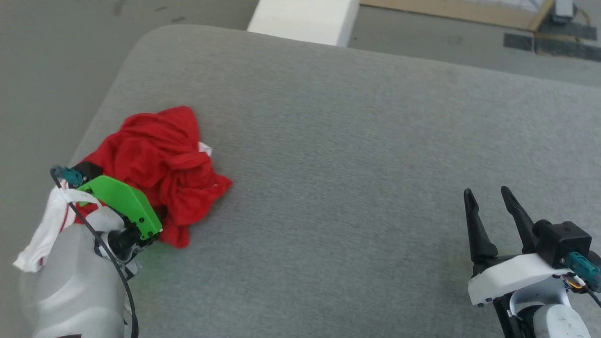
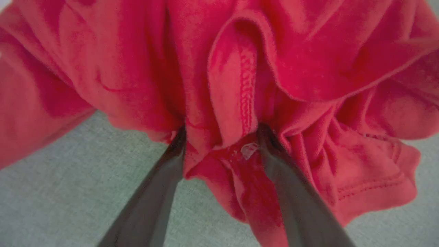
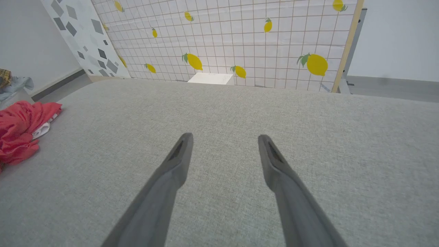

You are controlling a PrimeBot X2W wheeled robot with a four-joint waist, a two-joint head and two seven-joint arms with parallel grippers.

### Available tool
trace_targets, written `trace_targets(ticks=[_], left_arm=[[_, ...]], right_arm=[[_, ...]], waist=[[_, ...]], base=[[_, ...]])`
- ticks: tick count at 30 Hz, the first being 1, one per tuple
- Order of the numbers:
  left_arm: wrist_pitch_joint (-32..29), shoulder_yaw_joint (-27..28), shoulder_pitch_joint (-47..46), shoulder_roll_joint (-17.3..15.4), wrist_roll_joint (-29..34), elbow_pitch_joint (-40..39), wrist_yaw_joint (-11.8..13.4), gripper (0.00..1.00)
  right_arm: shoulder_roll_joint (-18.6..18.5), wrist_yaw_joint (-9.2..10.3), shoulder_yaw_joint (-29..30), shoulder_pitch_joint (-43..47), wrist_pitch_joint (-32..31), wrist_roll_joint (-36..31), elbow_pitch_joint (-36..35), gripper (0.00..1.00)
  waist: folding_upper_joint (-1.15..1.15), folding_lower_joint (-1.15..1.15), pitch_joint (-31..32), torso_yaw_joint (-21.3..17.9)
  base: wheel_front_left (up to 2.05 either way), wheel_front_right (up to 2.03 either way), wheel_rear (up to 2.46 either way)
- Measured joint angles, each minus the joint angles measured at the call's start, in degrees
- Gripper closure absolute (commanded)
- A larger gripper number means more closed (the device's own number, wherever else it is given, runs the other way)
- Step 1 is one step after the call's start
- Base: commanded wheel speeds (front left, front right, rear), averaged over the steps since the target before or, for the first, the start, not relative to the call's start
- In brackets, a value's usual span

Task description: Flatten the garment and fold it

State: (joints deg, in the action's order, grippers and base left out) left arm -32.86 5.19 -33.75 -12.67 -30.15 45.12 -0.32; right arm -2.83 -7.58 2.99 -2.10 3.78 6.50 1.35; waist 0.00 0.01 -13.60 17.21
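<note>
Your left gripper [image 2: 221, 137] has its fingers spread wide. The tips are pushed into the crumpled red thin-fabric jersey [image 1: 159, 159], with a stitched hem fold bunched between them. A small pale tag [image 2: 249, 150] there is too blurred to read. Your right gripper [image 1: 486, 190] stands equally wide and holds nothing over the grey fabric-covered tabletop [image 1: 357, 141], with the jersey well off to its left.

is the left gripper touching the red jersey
Touching. In the left wrist view the left gripper has its open fingers pushed into the garment, with red folds lying against both tips and bunched between them.
</note>
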Motion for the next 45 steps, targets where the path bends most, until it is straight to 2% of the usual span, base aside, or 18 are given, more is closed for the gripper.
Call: trace_targets(ticks=[3,6,7,8,14,17,20,24,27,32,39,45], left_arm=[[-1.3,-0.1,0.0,-0.9,0.0,0.7,0.4,0.0],[0.6,0.4,0.0,-1.8,-0.1,0.7,0.4,0.0],[2.4,0.7,0.1,-1.8,-0.1,0.5,0.4,0.97],[4.0,0.7,0.2,-1.8,-0.1,0.3,0.3,1.0],[15.4,-0.1,0.0,-0.9,0.4,-3.0,-3.3,1.0],[20.3,-1.3,-3.2,-0.9,1.2,-7.1,-4.9,1.0],[23.3,-3.8,-8.1,-0.7,1.6,-12.7,-6.0,1.0],[24.3,-8.6,-13.0,0.1,0.2,-20.2,-6.7,1.0],[23.8,-14.3,-14.3,1.0,-3.4,-26.5,-6.7,1.0],[19.7,-22.6,-12.2,2.7,-8.4,-30.6,-6.8,1.0],[13.5,-33.9,1.9,5.2,-13.2,-28.2,-6.8,1.0],[2.4,-44.3,13.3,5.1,-16.2,-23.8,-6.8,1.0]], right_arm=[[0.0,0.0,0.1,0.0,0.0,0.1,0.0,0.0],[0.0,0.0,0.0,0.0,0.4,0.7,0.3,0.0],[0.0,0.0,0.0,0.0,0.7,0.9,0.5,0.0],[0.0,0.0,-0.1,-0.1,0.9,1.1,0.8,0.0],[0.0,0.0,-1.0,-0.3,2.3,2.3,3.2,0.0],[0.0,0.0,-1.6,-0.3,2.9,3.2,4.6,0.0],[0.0,0.0,-2.2,-0.3,3.5,3.9,5.7,0.0],[0.0,0.0,-2.4,-0.2,4.2,5.0,6.8,0.0],[0.0,0.0,-2.4,0.0,4.9,5.8,7.8,0.0],[0.0,0.0,-1.6,1.4,5.4,6.4,9.1,0.0],[0.0,0.0,-0.2,2.3,5.6,6.7,9.4,0.0],[0.0,0.0,0.1,2.5,5.8,6.8,9.6,0.0]], waist=[[0.0,0.0,-1.4,-2.0],[0.0,0.0,-2.5,-3.5],[0.0,-0.01,-2.8,-3.9],[0.0,0.0,-2.9,-4.2],[0.0,0.0,-1.9,-4.4],[0.0,0.0,-0.2,-4.1],[0.0,0.0,1.8,-3.8],[0.0,-0.01,4.5,-4.0],[0.0,-0.01,6.5,-4.8],[0.0,-0.01,8.7,-7.2],[0.0,-0.01,10.2,-11.2],[0.0,-0.01,10.5,-13.4]], base=[[0.0,0.0,0.0],[0.0,0.0,0.0],[0.0,0.0,0.0],[0.0,0.0,0.0],[0.0,0.0,0.0],[0.0,0.0,0.0],[0.0,0.0,0.0],[0.0,0.0,0.0],[0.0,0.0,0.0],[0.0,0.0,0.0],[0.0,0.0,0.0],[0.0,0.0,0.0]])
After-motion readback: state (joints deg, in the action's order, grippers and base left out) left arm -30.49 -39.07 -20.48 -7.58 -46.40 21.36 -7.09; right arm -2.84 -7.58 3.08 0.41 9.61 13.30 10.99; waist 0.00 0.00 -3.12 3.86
